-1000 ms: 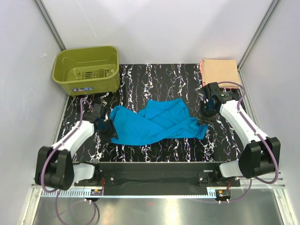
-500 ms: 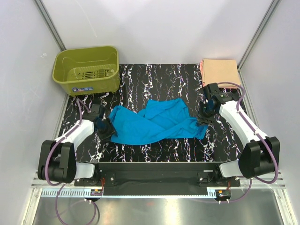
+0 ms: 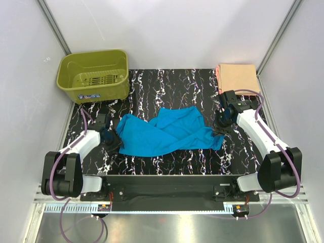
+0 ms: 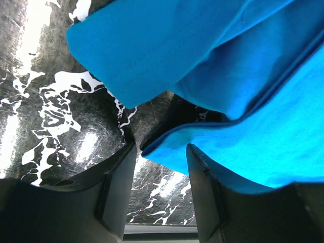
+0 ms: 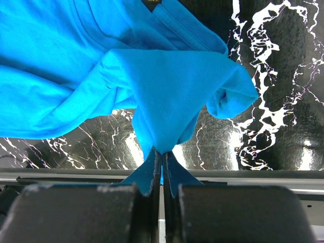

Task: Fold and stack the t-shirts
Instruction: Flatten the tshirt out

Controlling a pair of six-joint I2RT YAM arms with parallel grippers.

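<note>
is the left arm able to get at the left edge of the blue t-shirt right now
Probably yes. The left arm has its jaws standing open at the left end of the blue t-shirt, and in the wrist view a hem lies between them. Nothing else covers that edge.

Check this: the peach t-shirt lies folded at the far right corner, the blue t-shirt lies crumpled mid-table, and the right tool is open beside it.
One thing is wrong: the right tool is shut, not open, pinching a fold of the blue t-shirt, as the right wrist view shows. The rest stands.
</note>
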